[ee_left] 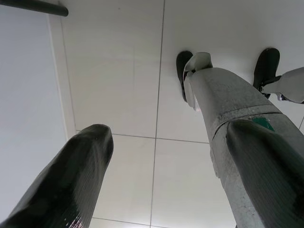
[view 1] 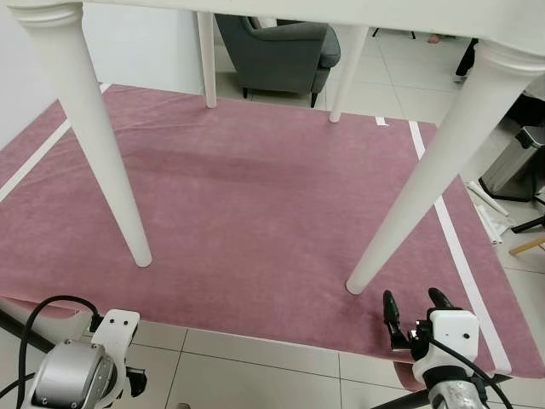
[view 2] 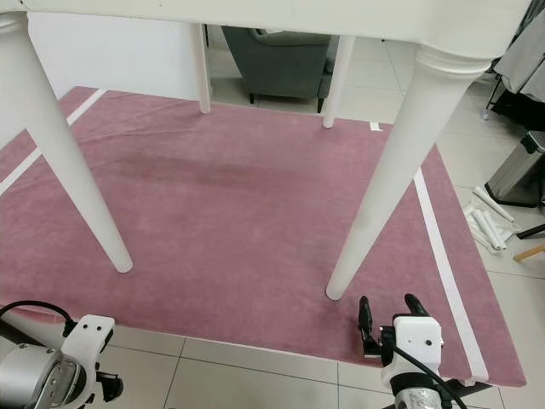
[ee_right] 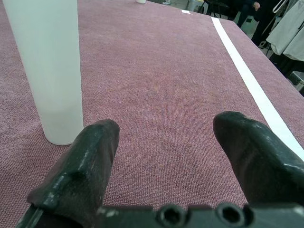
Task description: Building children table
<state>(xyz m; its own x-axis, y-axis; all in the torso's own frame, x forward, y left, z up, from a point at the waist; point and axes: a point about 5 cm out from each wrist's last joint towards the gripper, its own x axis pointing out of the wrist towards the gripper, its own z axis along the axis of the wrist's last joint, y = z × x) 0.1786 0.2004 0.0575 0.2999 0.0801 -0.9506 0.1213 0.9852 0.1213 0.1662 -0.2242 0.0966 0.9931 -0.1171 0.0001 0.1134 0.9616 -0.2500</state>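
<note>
Table (view 1: pixel 341 10) upright on pink rug (view 1: pixel 255 204), four legs down. Right gripper (view 1: pixel 415 308) at 5 o'clock, fingers apart, empty, just beside near-right leg (view 1: pixel 417 196). Left gripper (ee_left: pixel 161 185) at 7 o'clock, fingers apart, over tiled floor (ee_left: pixel 123 71).

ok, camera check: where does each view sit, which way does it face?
Left eye: head, looking down at the white table on the pink rug; both arms at bottom, right tool.
Right eye: same scene, shifted sideways.
Left wrist: along the open left tool, at floor tiles and the robot's own leg.
Right wrist: along the open right tool at the rug and near table leg, shared with the eyes.
</note>
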